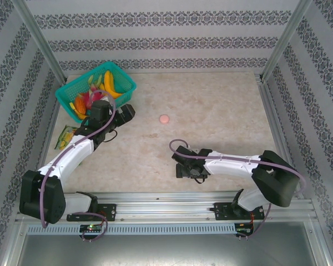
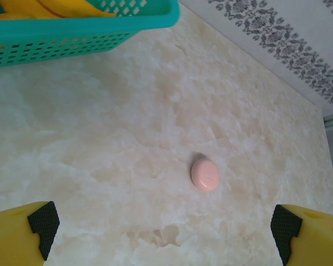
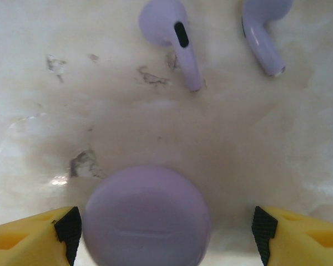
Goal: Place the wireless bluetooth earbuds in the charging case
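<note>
No legible text, label or number on the lilac case, pink case or teal basket.

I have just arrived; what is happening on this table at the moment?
Two robot arms are working with earbud sets. The right claw is low over the table, open, with the round lilac case between its fingers, not clamped. One lilac earbud and a second lilac earbud lie loose just beyond it, so neither is in the case yet. The left claw, also open, hovers near the teal basket and faces a pink case lying on the table.
</note>
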`<state>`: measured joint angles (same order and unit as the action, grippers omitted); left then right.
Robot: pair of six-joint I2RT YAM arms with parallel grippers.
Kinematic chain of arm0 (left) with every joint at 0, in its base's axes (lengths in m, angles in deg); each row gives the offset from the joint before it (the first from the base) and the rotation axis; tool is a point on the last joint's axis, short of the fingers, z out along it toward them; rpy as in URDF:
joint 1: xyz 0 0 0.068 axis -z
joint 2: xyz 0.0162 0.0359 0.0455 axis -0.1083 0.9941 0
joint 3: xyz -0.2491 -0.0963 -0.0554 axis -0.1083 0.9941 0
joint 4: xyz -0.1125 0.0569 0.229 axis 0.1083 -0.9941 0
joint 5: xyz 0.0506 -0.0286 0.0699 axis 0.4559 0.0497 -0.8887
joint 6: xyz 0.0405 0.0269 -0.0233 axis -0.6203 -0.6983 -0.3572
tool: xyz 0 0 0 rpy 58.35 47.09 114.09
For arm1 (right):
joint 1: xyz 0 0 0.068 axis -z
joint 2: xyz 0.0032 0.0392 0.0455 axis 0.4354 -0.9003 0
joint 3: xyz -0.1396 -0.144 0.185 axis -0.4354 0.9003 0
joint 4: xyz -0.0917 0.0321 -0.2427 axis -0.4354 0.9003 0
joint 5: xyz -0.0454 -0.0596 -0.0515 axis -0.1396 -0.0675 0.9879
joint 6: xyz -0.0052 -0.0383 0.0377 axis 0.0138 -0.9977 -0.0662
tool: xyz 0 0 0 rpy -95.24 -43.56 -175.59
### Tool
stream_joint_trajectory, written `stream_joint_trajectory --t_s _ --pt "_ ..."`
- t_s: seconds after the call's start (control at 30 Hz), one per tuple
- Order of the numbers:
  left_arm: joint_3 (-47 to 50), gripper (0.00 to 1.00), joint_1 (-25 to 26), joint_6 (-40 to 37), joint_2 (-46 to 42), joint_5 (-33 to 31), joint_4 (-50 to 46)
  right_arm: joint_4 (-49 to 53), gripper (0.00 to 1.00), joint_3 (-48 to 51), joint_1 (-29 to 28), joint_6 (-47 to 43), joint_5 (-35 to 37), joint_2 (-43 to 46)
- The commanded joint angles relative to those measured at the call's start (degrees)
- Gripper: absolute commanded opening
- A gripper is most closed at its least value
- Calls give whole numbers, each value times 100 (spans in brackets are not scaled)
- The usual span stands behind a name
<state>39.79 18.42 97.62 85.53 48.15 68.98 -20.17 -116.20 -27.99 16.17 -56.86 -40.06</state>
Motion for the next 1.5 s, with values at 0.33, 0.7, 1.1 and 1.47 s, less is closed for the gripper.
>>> stream_joint_trajectory --t_s 0.33,0.7,1.1,1.47 --pt "222 100 -165 530 46 73 578 -439 47 -386 -126 -2 -198 -432" --pt "-91 100 -279 239 122 404 156 -136 45 -2452 -168 -1347 -298 -1452" --pt "-150 100 -335 93 -59 368 -18 795 45 -3971 304 -3169 -862 -3022" --pt "-165 100 -340 190 -265 410 -182 969 71 -3971 392 -2608 -773 -2959"
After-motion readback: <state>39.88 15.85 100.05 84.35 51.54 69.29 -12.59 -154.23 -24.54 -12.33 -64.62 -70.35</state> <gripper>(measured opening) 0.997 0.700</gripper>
